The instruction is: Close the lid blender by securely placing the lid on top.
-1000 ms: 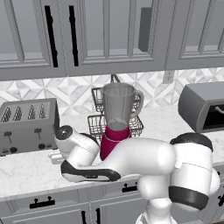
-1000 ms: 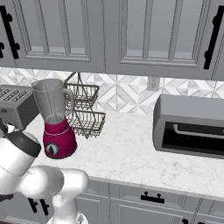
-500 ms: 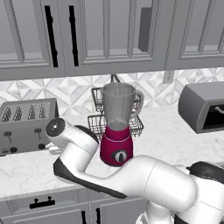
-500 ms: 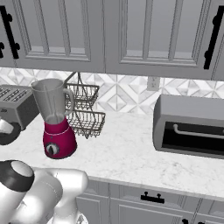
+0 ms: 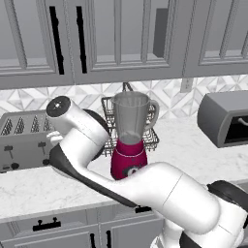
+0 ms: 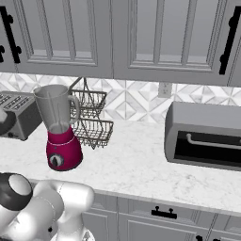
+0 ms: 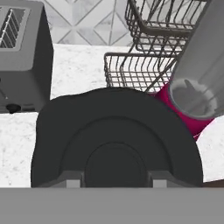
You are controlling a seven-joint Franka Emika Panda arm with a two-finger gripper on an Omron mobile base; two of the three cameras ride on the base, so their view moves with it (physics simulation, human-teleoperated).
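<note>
The black round lid (image 7: 113,140) with its raised centre looms large in the hand view, and my gripper (image 7: 116,180) is shut on that centre, one fingertip (image 7: 72,179) on each side. The blender (image 7: 192,92) stands to the right of the lid, its clear grey jar open at the top above the magenta base. The left base view has the blender (image 5: 130,140) behind my raised arm, and the right base view has the blender (image 6: 59,132) on the counter. The lid is apart from the jar, to its left.
A grey toaster (image 7: 22,57) stands left of the lid and appears as the toaster (image 5: 22,138) in the left base view. A two-tier wire basket (image 6: 92,117) sits behind the blender. A grey toaster oven (image 6: 207,136) occupies the counter's right side.
My arm has swung up and to the left beside the blender, with the elbow now lower. The blender and the other appliances have stayed put.
</note>
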